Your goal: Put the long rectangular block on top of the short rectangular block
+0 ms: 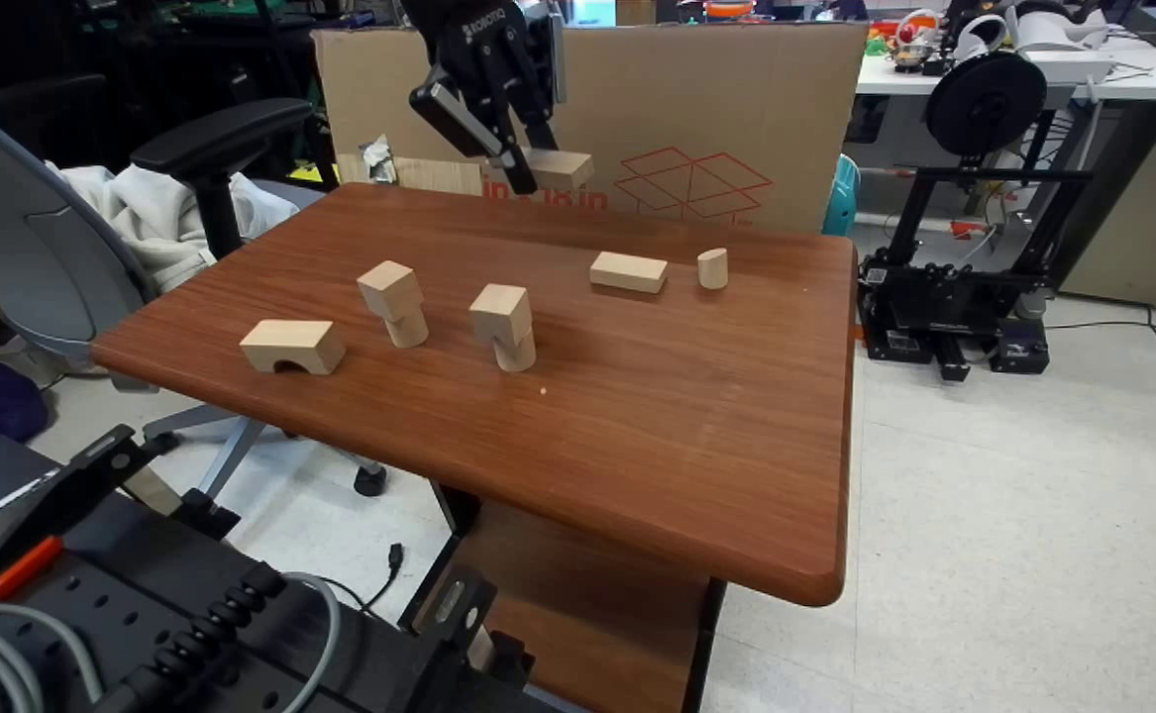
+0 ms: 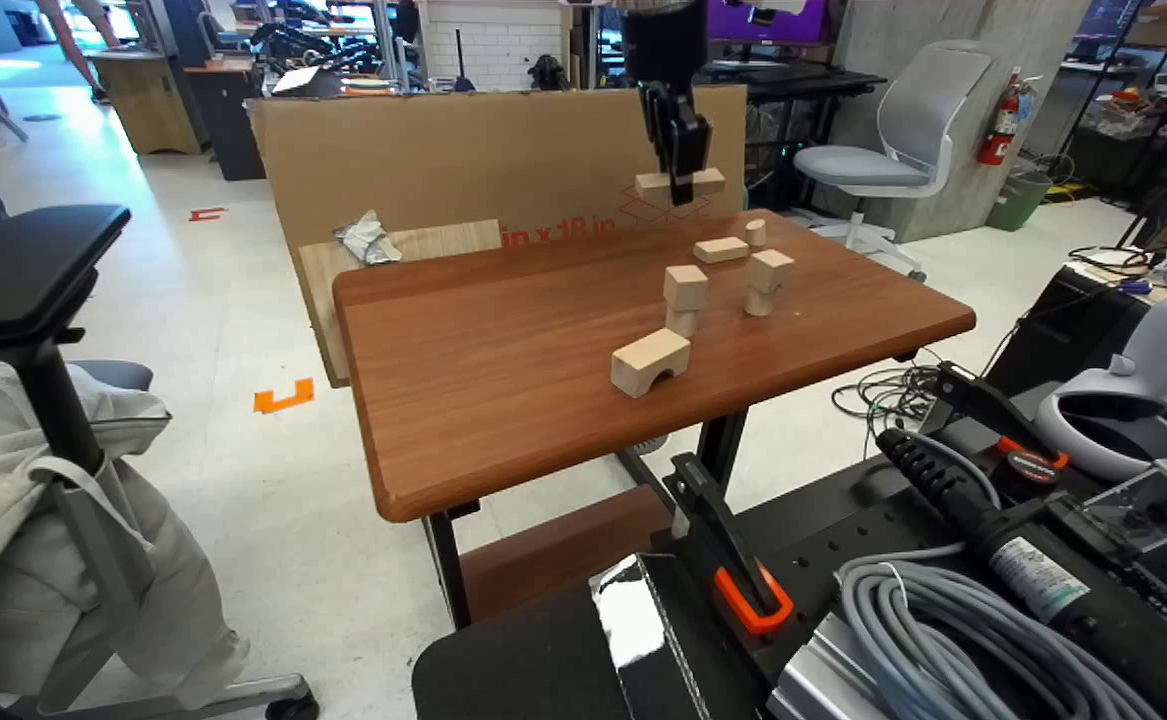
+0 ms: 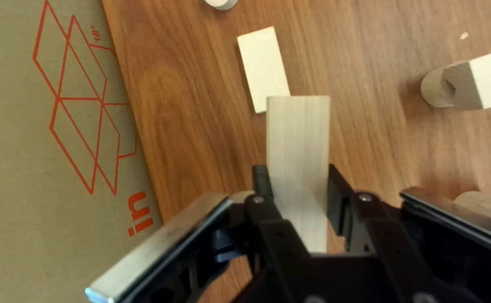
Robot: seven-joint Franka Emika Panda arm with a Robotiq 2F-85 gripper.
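The long rectangular block, a pale flat plank, shows in both exterior views (image 1: 566, 170) (image 2: 652, 187) and in the wrist view (image 3: 298, 139). My gripper (image 1: 528, 160) is shut on it, one finger on each long side, and holds it level high above the back of the table. The gripper also shows in the wrist view (image 3: 298, 179). The short rectangular block, a pale bar, lies flat on the table, apart from the plank, in both exterior views (image 1: 629, 272) (image 2: 721, 250). In the wrist view the short block (image 3: 263, 67) shows beyond the plank's far end, which overlaps its near corner.
A small slant-topped cylinder (image 1: 713, 268) stands beside the short block. Two stacks, each a block on a round piece (image 1: 391, 290) (image 1: 502, 313), stand nearer the front. An arch-shaped block (image 1: 292, 346) sits beside them. A cardboard sheet (image 1: 716, 119) stands behind the table (image 1: 677, 396).
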